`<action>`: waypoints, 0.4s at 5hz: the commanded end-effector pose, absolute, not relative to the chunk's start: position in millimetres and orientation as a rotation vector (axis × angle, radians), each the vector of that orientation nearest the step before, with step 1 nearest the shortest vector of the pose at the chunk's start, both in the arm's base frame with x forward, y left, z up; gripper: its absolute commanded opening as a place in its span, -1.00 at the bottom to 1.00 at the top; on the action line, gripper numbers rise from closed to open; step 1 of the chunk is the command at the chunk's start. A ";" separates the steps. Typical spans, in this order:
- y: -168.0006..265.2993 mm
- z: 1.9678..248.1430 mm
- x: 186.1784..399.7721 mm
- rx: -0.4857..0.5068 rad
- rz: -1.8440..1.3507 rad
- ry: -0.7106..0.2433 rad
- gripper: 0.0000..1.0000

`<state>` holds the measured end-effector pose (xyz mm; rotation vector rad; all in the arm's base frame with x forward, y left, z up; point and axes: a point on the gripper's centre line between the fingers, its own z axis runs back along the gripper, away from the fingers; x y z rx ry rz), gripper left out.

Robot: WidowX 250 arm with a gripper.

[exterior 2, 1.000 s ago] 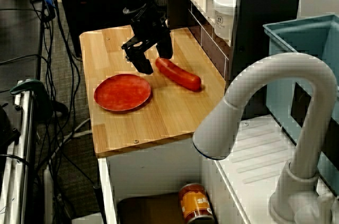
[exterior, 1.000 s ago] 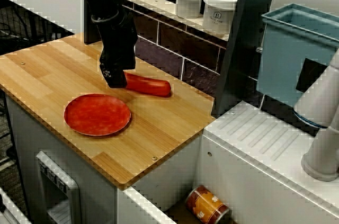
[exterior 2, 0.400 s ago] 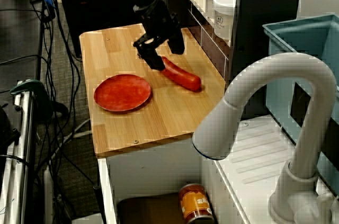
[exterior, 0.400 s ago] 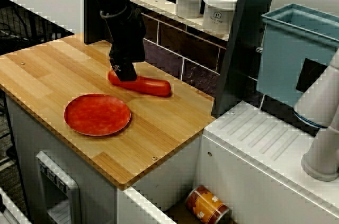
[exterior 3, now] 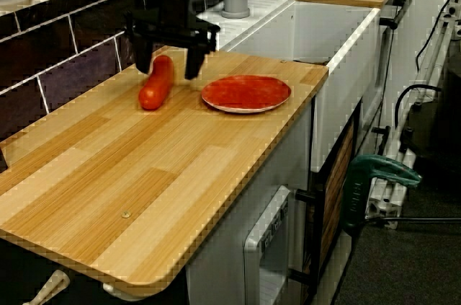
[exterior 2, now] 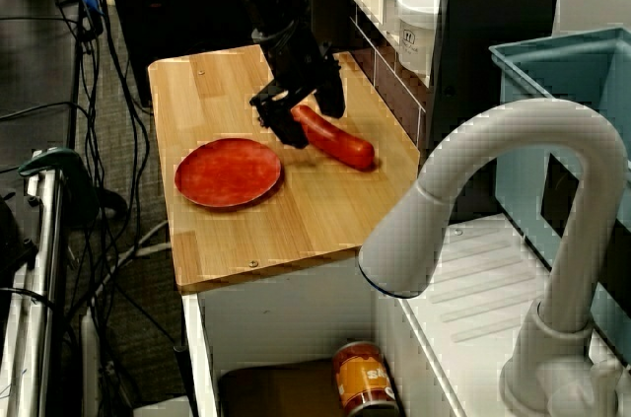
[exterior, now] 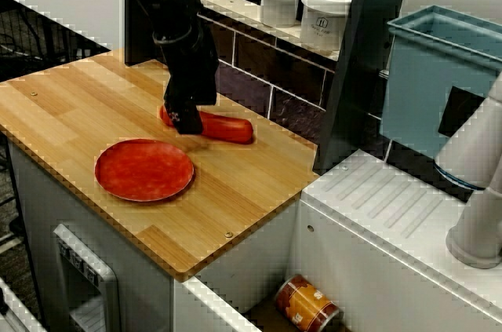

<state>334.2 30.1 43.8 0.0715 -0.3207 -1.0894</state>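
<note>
I'm not finding any text I can actually read here. The white jar (exterior: pixel 325 16) on the shelf is showing a small dark label mark, and the can (exterior: pixel 307 305) below is wearing an orange wrapper, both too blurry.

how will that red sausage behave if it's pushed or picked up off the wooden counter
The red sausage is round and long, lying flat on the wooden counter, so a sideways nudge would probably roll it. It looks straight and smooth, so likely stiff and perhaps slippery. The open tool straddles one end; lifted there, it may tilt.
</note>
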 end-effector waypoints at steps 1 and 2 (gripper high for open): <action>41.8 30.8 326.6 0.100 -1.092 -0.289 1.00; 43.2 30.0 326.7 0.089 -1.072 -0.249 -1.00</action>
